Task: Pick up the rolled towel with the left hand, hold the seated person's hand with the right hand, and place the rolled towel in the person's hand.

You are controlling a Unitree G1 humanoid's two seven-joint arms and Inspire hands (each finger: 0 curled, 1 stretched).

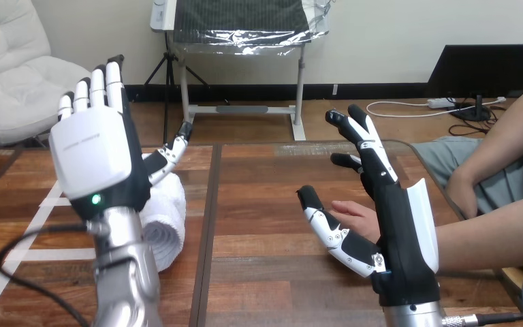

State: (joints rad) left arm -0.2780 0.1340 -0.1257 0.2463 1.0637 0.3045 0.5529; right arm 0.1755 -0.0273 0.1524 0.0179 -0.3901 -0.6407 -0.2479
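The white rolled towel (167,221) lies on the wooden table (265,197) at the left, partly hidden behind my left hand (99,153). That hand is raised in front of the towel, fingers straight up and thumb pointing right, open and holding nothing. My right hand (374,204) stands upright at the right, open, fingers straight and thumb spread to the left. The person's hand (355,216) rests on the table just behind my right palm, between its thumb and fingers. None of my fingers is curled round it.
The person's forearm (490,238) reaches in from the right edge, and their other arm (497,146) is bent behind it. White tape lines (24,235) mark the table's left part. A dark seam (208,225) runs down the tabletop.
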